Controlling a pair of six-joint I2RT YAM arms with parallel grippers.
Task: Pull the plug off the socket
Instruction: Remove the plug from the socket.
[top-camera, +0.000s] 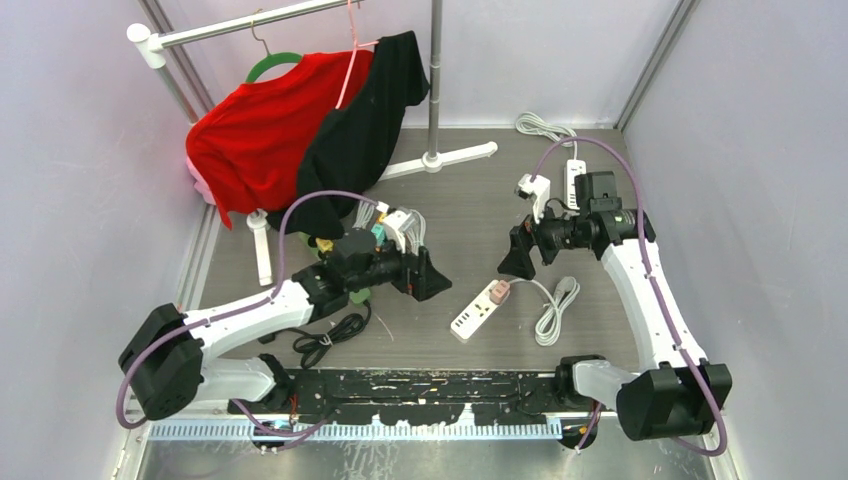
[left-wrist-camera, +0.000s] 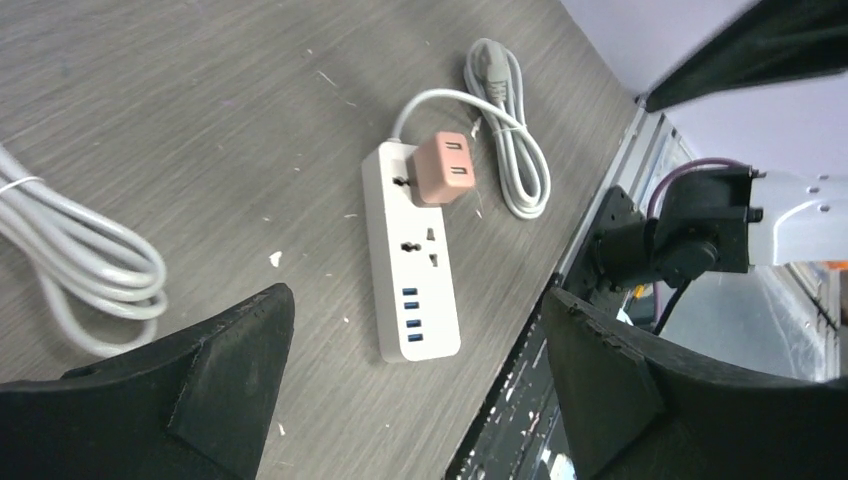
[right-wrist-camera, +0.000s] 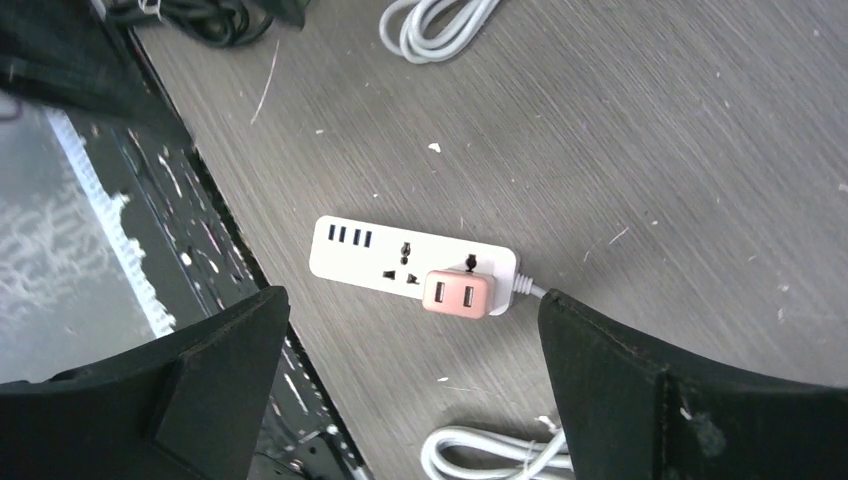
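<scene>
Trouble starts with the power strip (top-camera: 473, 312): it lies loose on the desk (top-camera: 470, 200), and nothing pins it. The pink plug (top-camera: 500, 291) sits pushed into the strip's end socket, right where the white cord (top-camera: 555, 310) leaves the strip. Your right gripper (top-camera: 516, 258) hangs above that end and your left gripper (top-camera: 428, 276) hovers off the strip's other side. Both have their jaws spread wide and hold nothing.

If you pull with one arm alone, the whole strip will likely rise with the plug instead of letting it go. If you close too low on the strip's cord end, you may pinch the cord or the strip's edge as well. The plug looks smooth and rounded, so a shallow grip may slide off. With both arms closing on the strip, watch that they don't knock together.
</scene>
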